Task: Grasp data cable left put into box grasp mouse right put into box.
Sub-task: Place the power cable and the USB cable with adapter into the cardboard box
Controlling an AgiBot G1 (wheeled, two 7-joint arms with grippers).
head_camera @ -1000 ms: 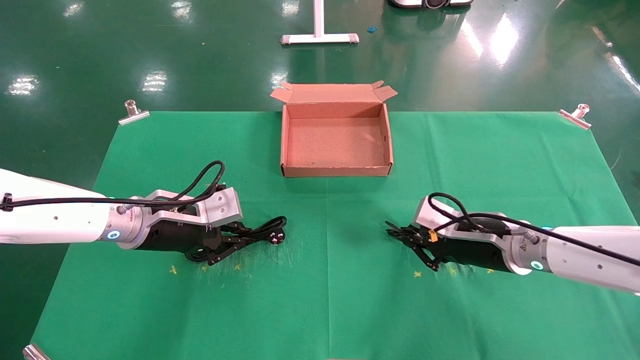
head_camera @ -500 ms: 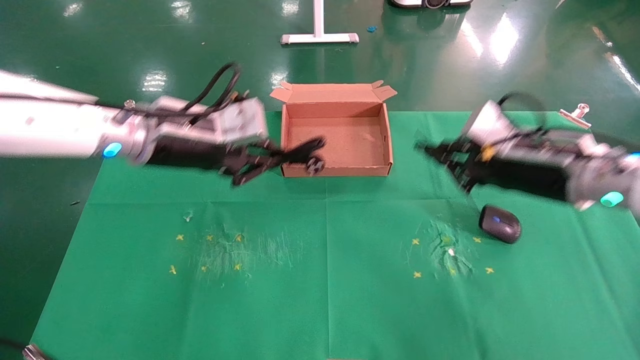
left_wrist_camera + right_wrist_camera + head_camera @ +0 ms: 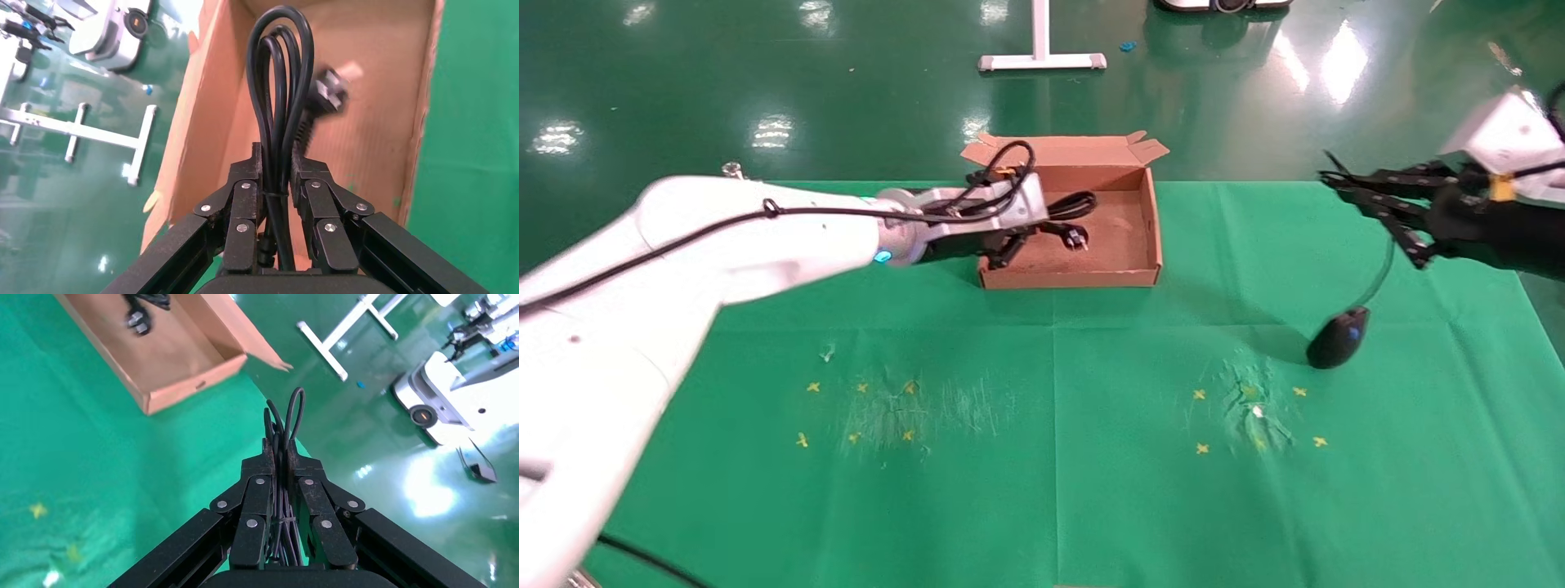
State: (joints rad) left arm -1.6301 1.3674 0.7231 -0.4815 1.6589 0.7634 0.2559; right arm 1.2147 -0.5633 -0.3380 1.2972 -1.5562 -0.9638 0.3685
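Head view, left pincer (image 3: 1009, 245) clenching data cable (image 3: 1065, 214) over box (image 3: 1152, 237), right pincer (image 3: 1377, 204) gripping cord, mouse (image 3: 1336, 337) dangling below.

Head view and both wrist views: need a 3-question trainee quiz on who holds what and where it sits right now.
1. True or false: the left hand is shut on the data cable, and the cable's plug end hangs over the inside of the box.
2. Pick one: the right hand, raised at the right edge of the table, grips
A) the mouse body
B) the mouse cord
C) nothing
3. Fill in: the mouse is ___ the box (inside / outside).

Key: 1 true; 2 B; 3 outside.
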